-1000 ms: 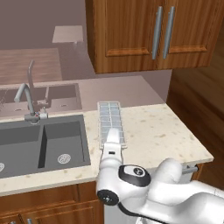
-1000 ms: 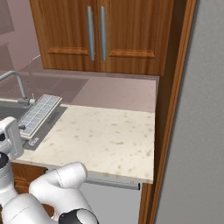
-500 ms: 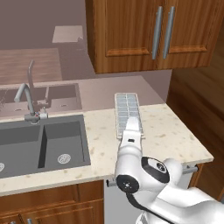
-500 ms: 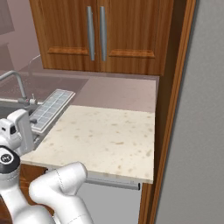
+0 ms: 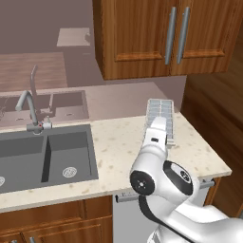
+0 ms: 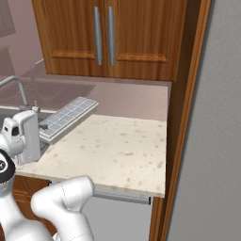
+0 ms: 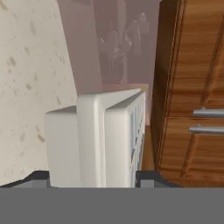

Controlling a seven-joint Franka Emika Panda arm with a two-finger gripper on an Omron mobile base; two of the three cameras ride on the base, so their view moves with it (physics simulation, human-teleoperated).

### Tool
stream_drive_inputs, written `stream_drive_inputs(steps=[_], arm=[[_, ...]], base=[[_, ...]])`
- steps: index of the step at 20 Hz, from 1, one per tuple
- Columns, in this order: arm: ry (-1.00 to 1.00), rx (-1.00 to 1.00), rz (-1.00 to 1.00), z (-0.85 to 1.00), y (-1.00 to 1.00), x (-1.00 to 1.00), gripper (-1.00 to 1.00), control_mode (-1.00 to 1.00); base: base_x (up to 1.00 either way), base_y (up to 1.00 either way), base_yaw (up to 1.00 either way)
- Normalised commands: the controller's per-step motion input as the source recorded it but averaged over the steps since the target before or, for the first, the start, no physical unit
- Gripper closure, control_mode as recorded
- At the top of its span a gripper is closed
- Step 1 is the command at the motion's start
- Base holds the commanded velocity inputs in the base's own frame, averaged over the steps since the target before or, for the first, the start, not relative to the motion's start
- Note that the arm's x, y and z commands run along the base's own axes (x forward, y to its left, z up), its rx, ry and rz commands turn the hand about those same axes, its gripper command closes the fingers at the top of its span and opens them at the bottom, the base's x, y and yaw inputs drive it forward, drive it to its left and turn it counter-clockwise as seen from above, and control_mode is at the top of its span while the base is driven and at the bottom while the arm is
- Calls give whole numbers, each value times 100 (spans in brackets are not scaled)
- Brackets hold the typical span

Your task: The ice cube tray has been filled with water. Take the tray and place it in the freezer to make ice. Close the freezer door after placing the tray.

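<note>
Gripper (image 7: 92, 177) clamped on near end of ice cube tray (image 5: 159, 117); tray's long axis runs straight ahead from hand, lifted above counter (image 5: 118, 147), right of sink (image 5: 45, 154).

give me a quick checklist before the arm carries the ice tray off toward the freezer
1. Pincer closed on the ice cube tray: ok, a fingertip sits on each side in the hand view.
2. Tray off the counter: ok, it has risen and tilts upward.
3. Tray level so water stays in: not ok, far end is raised.
4. Clear of the upper cabinets: ok.
5. Clear of the faucet: ok.
6. Freezer door open: cannot tell.
</note>
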Motion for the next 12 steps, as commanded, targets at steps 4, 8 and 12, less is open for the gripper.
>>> stream_drive_inputs(steps=[4,8,12], arm=[[-1,1,0,17,-60,-9,100,-100],[-2,1,1,8,-45,-1,100,-100],[0,0,3,0,-30,0,100,-100]], base=[[0,0,0],[0,0,0],[0,0,0]])
